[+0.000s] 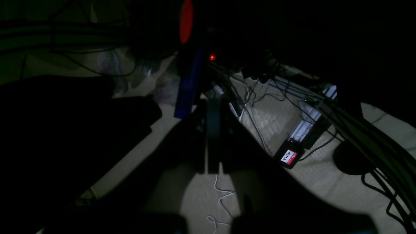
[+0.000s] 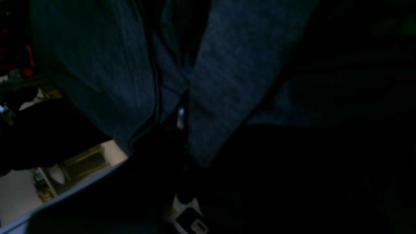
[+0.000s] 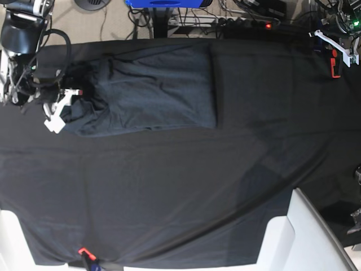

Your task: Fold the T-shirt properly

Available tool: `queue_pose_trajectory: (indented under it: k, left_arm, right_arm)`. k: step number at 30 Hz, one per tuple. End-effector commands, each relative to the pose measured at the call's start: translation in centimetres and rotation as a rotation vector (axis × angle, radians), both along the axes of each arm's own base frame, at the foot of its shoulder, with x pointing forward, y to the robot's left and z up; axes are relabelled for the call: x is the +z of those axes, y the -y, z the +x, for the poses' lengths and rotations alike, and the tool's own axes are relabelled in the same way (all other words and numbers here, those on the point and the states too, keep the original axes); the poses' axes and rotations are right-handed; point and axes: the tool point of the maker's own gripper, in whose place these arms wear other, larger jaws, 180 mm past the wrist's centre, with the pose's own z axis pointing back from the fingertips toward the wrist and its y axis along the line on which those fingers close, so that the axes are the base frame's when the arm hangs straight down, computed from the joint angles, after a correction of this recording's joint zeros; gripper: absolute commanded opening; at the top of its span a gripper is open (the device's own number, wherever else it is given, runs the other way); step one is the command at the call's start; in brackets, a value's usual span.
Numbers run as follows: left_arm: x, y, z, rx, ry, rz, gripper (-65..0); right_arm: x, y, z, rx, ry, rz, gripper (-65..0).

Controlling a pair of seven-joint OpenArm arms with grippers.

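Note:
The dark slate-grey T-shirt (image 3: 152, 87) lies spread over the back left of the black table cloth (image 3: 180, 186), with its left end bunched up. My right gripper (image 3: 80, 93) sits at that bunched end. In the right wrist view the heathered T-shirt (image 2: 224, 81) gathers into folds that pinch together at the right gripper (image 2: 183, 107), which is shut on the cloth. My left gripper (image 3: 337, 56) hangs beyond the table's back right corner, away from the shirt. Its dark fingers (image 1: 198, 130) press together with nothing between them, above the floor.
A white object (image 3: 310, 237) stands at the front right edge. Behind the table are a blue stand (image 3: 163, 3) and a power strip with a red light (image 3: 265, 23). Cables and a small black labelled box (image 1: 289, 157) lie on the floor under the left arm.

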Motion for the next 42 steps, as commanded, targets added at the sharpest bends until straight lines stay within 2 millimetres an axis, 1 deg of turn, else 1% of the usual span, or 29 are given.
queue_pose_trajectory:
  k: [1,3,4,6,7,8,11,13,15,17,21,24,26,31,33,36,39,42]
  left_arm:
    - [0.9,-0.9,0.3,-0.008,0.011,0.032,-65.0]
    - [0.9,-0.9,0.3,-0.008,0.011,0.032,-65.0]
    - [0.9,-0.9,0.3,-0.008,0.011,0.032,-65.0]
    - [0.9,-0.9,0.3,-0.008,0.011,0.032,-65.0]
    - [0.9,-0.9,0.3,-0.008,0.011,0.032,-65.0]
    - [0.9,-0.9,0.3,-0.008,0.011,0.032,-65.0]
    - [0.9,-0.9,0.3,-0.008,0.011,0.032,-65.0]
    - [0.9,-0.9,0.4,-0.008,0.013,0.032,-65.0]
    - [0.9,-0.9,0.4,-0.008,0.013,0.032,-65.0]
    - [0.9,-0.9,0.4,-0.008,0.013,0.032,-65.0]
    - [0.9,-0.9,0.4,-0.008,0.014,0.032,-65.0]
    - [0.9,-0.9,0.4,-0.008,0.014,0.032,-65.0]
    - [0.9,-0.9,0.4,-0.008,0.014,0.032,-65.0]
    - [0.9,-0.9,0.4,-0.008,0.014,0.032,-65.0]
    - [0.9,-0.9,0.4,-0.008,0.014,0.032,-65.0]
    - [0.9,-0.9,0.4,-0.008,0.014,0.032,-65.0]
    - [0.9,-0.9,0.4,-0.008,0.014,0.032,-65.0]
    - [0.9,-0.9,0.4,-0.008,0.014,0.032,-65.0]
  right_arm:
    - [0.8,0.5,0.9,0.013,0.035,-0.023,-63.3]
    - [1.8,0.4,1.5,0.04,0.069,-0.044,-63.8]
    - [2.3,0.0,1.5,0.058,0.083,-0.05,-63.8]
    - [3.6,-0.1,2.1,0.085,0.134,-0.077,-63.8]
    - [4.5,-0.6,2.6,0.1,0.168,-0.085,-63.8]
    - [4.9,-1.5,2.4,0.131,0.182,-0.087,-63.8]
    - [6.4,-3.1,2.3,0.203,0.234,-0.108,-63.8]
    - [7.0,-5.7,1.9,0.242,0.26,-0.084,-63.8]
    - [7.4,-7.6,1.5,0.229,0.238,-0.063,-63.9]
    - [7.9,-10.2,1.0,0.228,0.217,-0.033,-63.9]
    - [8.7,-13.8,0.8,0.216,0.176,0.006,-63.9]
    - [9.0,-16.4,1.0,0.211,0.187,0.034,-64.1]
    - [9.1,-17.6,0.8,0.216,0.181,0.041,-64.1]
    - [9.2,-19.9,0.9,0.194,0.134,0.033,-64.1]
    - [9.5,-20.4,1.5,0.159,0.134,0.029,-64.1]
    - [8.8,-20.7,1.6,0.146,0.103,0.016,-63.9]
    - [7.8,-21.1,1.2,0.166,0.067,0.001,-63.6]
    - [7.3,-21.7,0.8,0.19,0.046,-0.012,-63.5]
